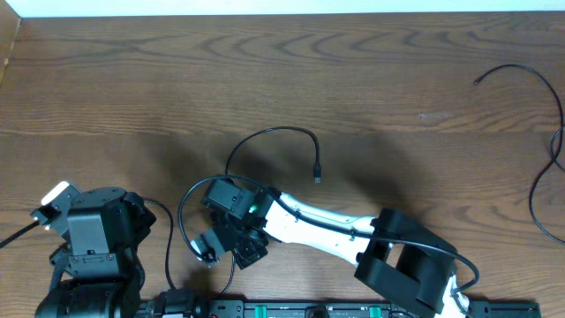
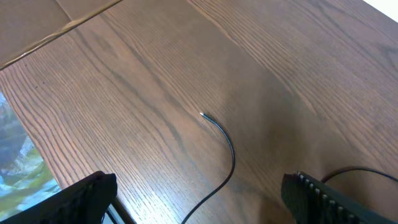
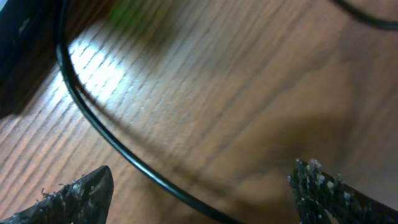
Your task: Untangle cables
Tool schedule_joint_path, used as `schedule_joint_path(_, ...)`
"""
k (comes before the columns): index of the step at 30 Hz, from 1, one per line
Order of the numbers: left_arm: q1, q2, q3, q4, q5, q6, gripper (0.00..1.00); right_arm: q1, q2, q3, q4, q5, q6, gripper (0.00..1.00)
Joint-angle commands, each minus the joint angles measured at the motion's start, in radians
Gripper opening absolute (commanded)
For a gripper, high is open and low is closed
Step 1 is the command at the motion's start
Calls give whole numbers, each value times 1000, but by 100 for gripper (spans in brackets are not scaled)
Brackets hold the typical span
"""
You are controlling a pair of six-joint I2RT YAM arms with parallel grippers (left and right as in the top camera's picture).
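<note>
Black cable (image 3: 93,118) curves on the table (image 3: 217,93) between the wide-spread fingers of my right gripper (image 3: 202,186), not gripped; left gripper (image 2: 202,186) also wide, empty, cable tip (image 2: 214,124) ahead; open wood to far edge

A thin black cable (image 2: 232,155) lay on the brown worktop (image 2: 137,74), its shiny tip in the middle of the frame. The jaws stood wide apart at the bottom corners.

Looks like a robotics lab bench from my end: wood-grain tabletop (image 1: 282,79), left arm (image 1: 93,238) and right arm (image 1: 335,230) at its edge.
</note>
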Motion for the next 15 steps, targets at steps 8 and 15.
schedule_joint_path(8, 5, 1, 10, -3, -6, 17, 90, 3, 1, -63, 35, -35, 27, 83)
schedule_joint_path(15, 5, 1, 10, -3, -6, 17, 90, 3, 1, -63, 40, -55, 40, 47)
